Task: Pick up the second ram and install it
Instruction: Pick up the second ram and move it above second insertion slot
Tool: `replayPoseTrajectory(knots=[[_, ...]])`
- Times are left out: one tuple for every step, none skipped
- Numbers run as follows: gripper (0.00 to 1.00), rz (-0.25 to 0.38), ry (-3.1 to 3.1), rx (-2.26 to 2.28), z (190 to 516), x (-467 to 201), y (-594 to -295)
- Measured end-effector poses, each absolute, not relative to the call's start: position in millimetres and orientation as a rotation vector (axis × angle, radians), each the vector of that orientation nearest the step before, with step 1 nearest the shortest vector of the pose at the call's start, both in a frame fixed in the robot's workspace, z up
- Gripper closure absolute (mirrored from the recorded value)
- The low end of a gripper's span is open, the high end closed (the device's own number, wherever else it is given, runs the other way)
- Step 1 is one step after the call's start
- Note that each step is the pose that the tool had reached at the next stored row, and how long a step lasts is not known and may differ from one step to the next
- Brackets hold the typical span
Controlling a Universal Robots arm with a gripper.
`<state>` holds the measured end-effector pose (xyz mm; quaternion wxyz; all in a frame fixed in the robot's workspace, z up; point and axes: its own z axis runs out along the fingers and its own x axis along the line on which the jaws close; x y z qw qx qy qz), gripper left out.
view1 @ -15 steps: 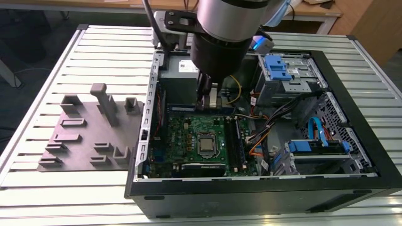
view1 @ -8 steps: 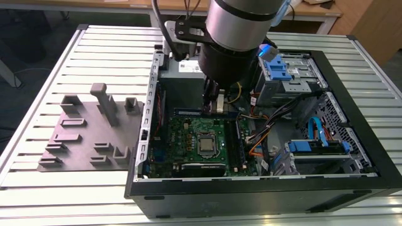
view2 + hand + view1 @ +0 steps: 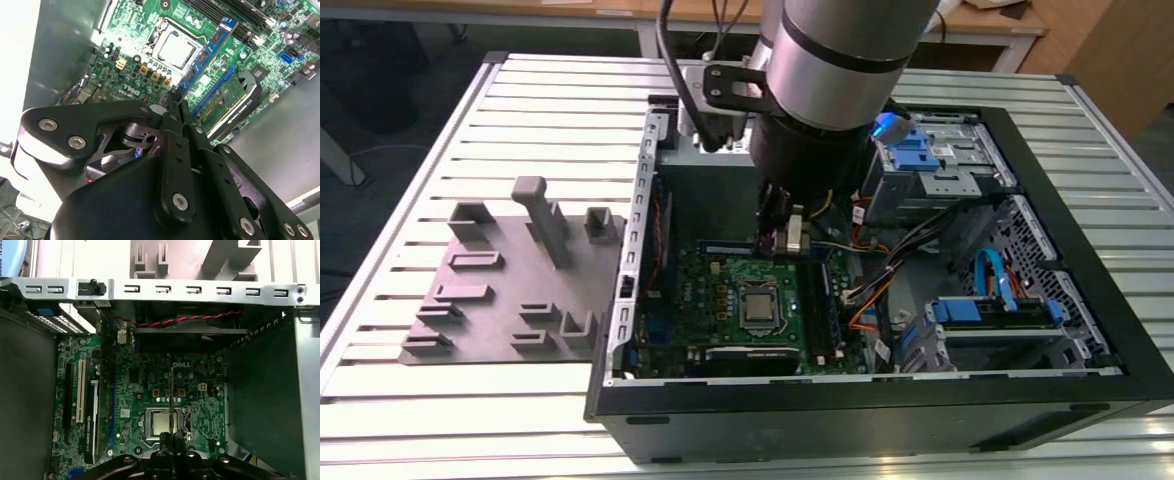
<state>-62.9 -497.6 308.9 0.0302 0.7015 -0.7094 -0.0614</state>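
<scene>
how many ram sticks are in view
1: the second ram, clamped in the pincer over the motherboard by the processor. Another may sit hidden in the dark slots.

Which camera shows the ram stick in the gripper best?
The second wrist view: the second ram shows its blue face and chips, held by the gripper. The first wrist view shows it edge-on, a thin line. In the exterior view the gripper partly hides it.

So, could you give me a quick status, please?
Gripper shut on memory stick. Stick above motherboard, over the processor. Cables lie beside the slots.
</scene>
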Motion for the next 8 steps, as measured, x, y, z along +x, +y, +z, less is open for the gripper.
replayPoseTrajectory(knots=[[0.86, -0.189, -2.187, 2.162, 307.0, -62.7, -497.9], [0.86, -0.189, -2.187, 2.162, 305.3, -62.4, -498.1], [0.86, -0.189, -2.187, 2.162, 303.5, -62.1, -498.2], [0.86, -0.189, -2.187, 2.162, 301.6, -61.9, -498.3], [0.86, -0.189, -2.187, 2.162, 299.8, -61.6, -498.3], [0.86, -0.189, -2.187, 2.162, 297.9, -61.4, -498.3], [0.86, -0.189, -2.187, 2.162, 296.2, -61.0, -498.3], [0.86, -0.189, -2.187, 2.162, 294.3, -60.7, -498.3]])
